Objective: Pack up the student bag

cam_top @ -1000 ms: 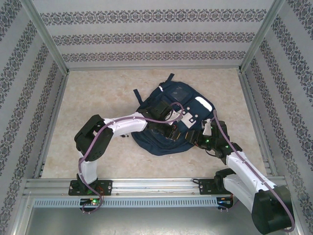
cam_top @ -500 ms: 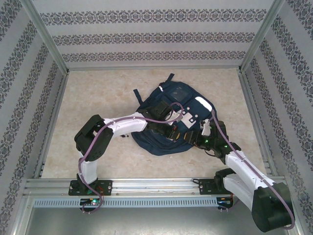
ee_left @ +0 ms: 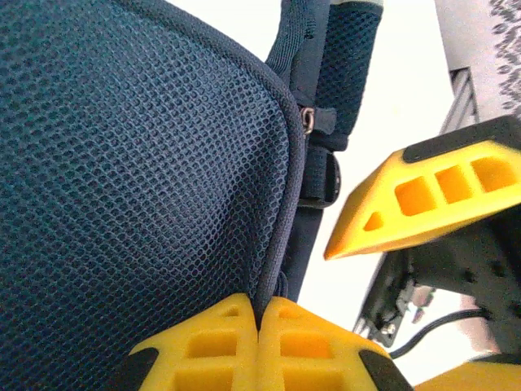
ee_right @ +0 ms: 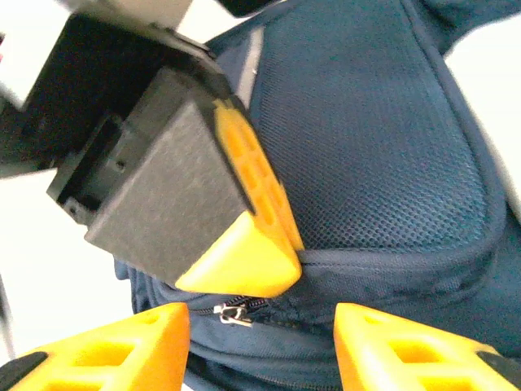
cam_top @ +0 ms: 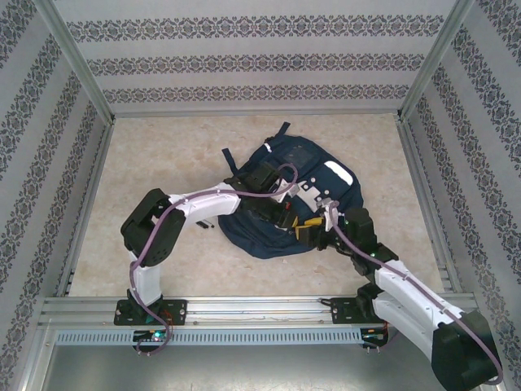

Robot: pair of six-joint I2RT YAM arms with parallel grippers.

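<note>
A large dark navy fabric student bag (cam_top: 305,159) with white reflective patches is seen lying flat near the middle of the beige marbled table (cam_top: 163,155), slightly right of centre, its straps pointing toward the far wall. Whether any lettering or brand mark is carried on the patches cannot be told, as they are too small in the overhead view.

The left gripper (cam_top: 286,218) is placed over the near part of the bag. In the left wrist view its yellow fingers (ee_left: 220,342) are pressed together, and the piped edge of the bag's mesh-covered panel (ee_left: 122,163) is pinched between them. A padded navy shoulder strap (ee_left: 358,49) and a dark plastic buckle (ee_left: 326,175) are seen just beyond that edge.

The right gripper (cam_top: 309,228) is held just beside the left one, at the near right side of the bag. In the right wrist view its yellow fingers (ee_right: 415,350) are spread apart and nothing is clasped between them. A small silver metal zip pull (ee_right: 230,314) on the bag's seam is seen ahead of the gap, nearer the finger at the left. One black-backed yellow finger of the left gripper (ee_right: 236,212) is seen resting on the bag's mesh panel (ee_right: 366,147), right above that zip.
</note>
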